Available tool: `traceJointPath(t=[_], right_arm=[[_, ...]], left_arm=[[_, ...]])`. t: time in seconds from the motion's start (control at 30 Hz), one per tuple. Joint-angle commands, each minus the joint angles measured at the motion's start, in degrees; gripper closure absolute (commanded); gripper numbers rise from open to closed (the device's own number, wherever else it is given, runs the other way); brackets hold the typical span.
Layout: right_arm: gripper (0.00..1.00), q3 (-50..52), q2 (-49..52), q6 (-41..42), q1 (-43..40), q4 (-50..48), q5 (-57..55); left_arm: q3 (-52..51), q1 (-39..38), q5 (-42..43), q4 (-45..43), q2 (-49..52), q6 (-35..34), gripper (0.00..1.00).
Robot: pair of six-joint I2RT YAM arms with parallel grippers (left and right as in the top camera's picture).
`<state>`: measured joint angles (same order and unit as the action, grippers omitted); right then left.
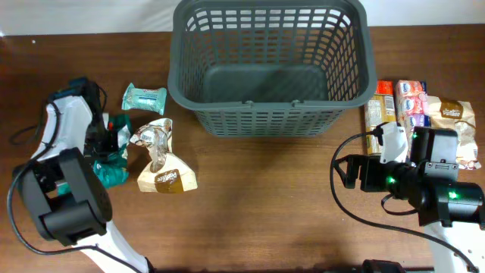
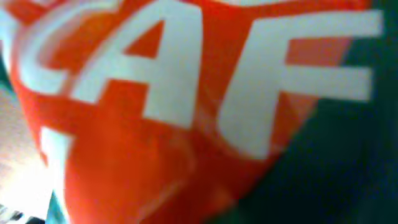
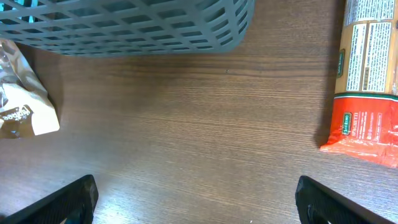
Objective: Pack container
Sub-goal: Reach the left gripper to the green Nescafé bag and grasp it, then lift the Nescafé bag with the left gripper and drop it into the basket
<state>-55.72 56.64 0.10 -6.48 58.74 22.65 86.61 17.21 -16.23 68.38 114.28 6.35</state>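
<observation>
- 0 packs lie in the container [image 1: 269, 121]. It stands empty, rim up, at the far middle of the worktop [image 1: 258, 216].
- Step in hand, as I judge it: the 1st pick, on the left side.
- Left gripper [image 1: 107, 141] is down at the green and red pack [image 1: 115, 170], well left of the container. The left wrist view is filled by a blurred orange-red face with white letters, so the camera is very close to it.
- Left fingers show in no view, so I cannot tell whether they are clenched on the pack or released.
- Right gripper [image 3: 196, 190] hangs over bare worktop with its fingers [image 3: 68, 199] spread wide, grasping nothing. A long pack with red end [image 3: 365, 93] lies near it, untouched.
- Also loose: a teal pack [image 1: 144, 98] and a cream pouch [image 1: 164, 168], both between the left arm and the container.
- Next move likely calls for a firm hold on the green and red pack, a lift above the rim, a carry right and a release inside. The crinkly wrap may slip.
</observation>
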Motion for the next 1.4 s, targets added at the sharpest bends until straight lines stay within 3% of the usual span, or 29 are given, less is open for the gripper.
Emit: traceJointPath(t=[0.0,0.27,0.57,0.67,1.0,1.2,1.37], right_arm=[[0.01,-0.98,0.04,0.46,0.46,-0.02,0.94],[0.01,-0.98,0.04,0.46,0.46,-0.02,0.94],[0.01,-0.98,0.04,0.46,0.46,-0.04,0.94],[0.01,-0.98,0.04,0.46,0.46,-0.04,0.94],[0.01,-0.98,0.04,0.46,0.46,0.90,0.96],[0.01,-0.96,0.04,0.44,0.46,1.73,0.94],[0.01,-0.96,0.04,0.44,0.46,2.71,0.94]], left_arm=[[7.65,0.20,4.74,2.23,-1.88,-0.50,0.98],[19.87,0.15,7.06,8.59,-5.33,-0.15,0.98],[36.06,-2.82,13.29,8.98,-12.59,9.84,0.98],[41.92,-7.10,14.75,6.99,-16.09,18.43,0.98],[46.69,-23.17,19.15,-4.72,-23.54,30.62,0.98],[46.60,-33.24,26.73,-6.71,-22.21,39.34,0.98],[46.62,-38.40,28.02,-7.80,-16.37,41.79,0.98]])
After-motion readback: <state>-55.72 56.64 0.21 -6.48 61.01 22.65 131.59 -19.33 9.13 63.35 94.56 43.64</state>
